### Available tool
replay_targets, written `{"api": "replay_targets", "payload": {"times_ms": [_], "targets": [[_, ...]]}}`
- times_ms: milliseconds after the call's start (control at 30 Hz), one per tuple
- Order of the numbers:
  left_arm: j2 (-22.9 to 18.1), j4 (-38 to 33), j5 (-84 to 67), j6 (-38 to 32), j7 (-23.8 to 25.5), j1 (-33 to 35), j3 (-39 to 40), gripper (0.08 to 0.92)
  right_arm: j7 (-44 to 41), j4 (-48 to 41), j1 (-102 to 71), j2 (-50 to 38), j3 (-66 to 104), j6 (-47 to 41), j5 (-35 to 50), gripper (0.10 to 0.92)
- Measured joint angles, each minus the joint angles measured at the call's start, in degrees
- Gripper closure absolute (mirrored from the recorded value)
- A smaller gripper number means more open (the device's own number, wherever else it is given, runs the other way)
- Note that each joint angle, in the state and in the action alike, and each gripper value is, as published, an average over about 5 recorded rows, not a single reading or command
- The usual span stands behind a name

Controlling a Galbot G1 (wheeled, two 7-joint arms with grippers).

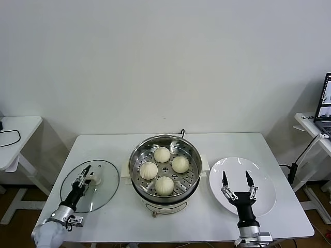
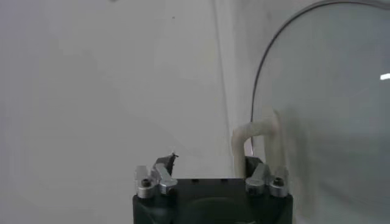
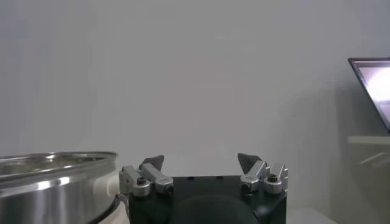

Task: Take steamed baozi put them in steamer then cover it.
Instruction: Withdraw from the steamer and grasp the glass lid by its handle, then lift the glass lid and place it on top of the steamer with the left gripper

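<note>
Several steamed baozi (image 1: 162,154) sit on the perforated tray inside the shiny steamer (image 1: 137,155), mid-table; its metal wall (image 3: 55,182) also shows in the right wrist view. The glass cover (image 1: 106,186) lies flat on the table to the steamer's left. My left gripper (image 1: 85,175) is reaching in level at the cover's white handle (image 2: 256,131). Its jaws stand apart, and the handle is against one finger (image 2: 253,167). My right gripper (image 1: 236,178) hovers open and holding nothing over the white plate (image 1: 264,199).
The white table (image 1: 103,147) bears the cover, steamer and plate in a row. A small white side table (image 1: 20,129) with a cable stands at far left. A laptop (image 1: 325,103) on another desk is at far right.
</note>
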Motion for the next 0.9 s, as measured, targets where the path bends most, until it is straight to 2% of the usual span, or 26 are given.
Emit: {"api": "replay_targets", "payload": {"times_ms": [333, 433, 633, 900], "targets": [[-0.4, 2.2, 1.2, -0.2, -0.4, -0.8, 0.2, 0.735, -0.1, -1.2, 0.6, 0.1, -0.3, 0.4, -0.2, 0.203], [-0.6, 2.2, 1.3, -0.2, -0.6, -0.8, 0.0, 0.793, -0.1, -1.5, 0.8, 0.2, -0.3, 0.5, -0.2, 0.203], [-1.4, 0.0, 1.1, 0.0, -0.9, 0.2, -1.1, 0.801, -0.1, -1.7, 1.0, 0.2, -0.4, 0.6, -0.2, 0.203], [-1.6, -9.4, -1.1, 1.3, 0.3, 3.9, -4.1, 0.801, -0.1, -1.6, 1.2, 0.2, -0.4, 0.6, -0.2, 0.203]]}}
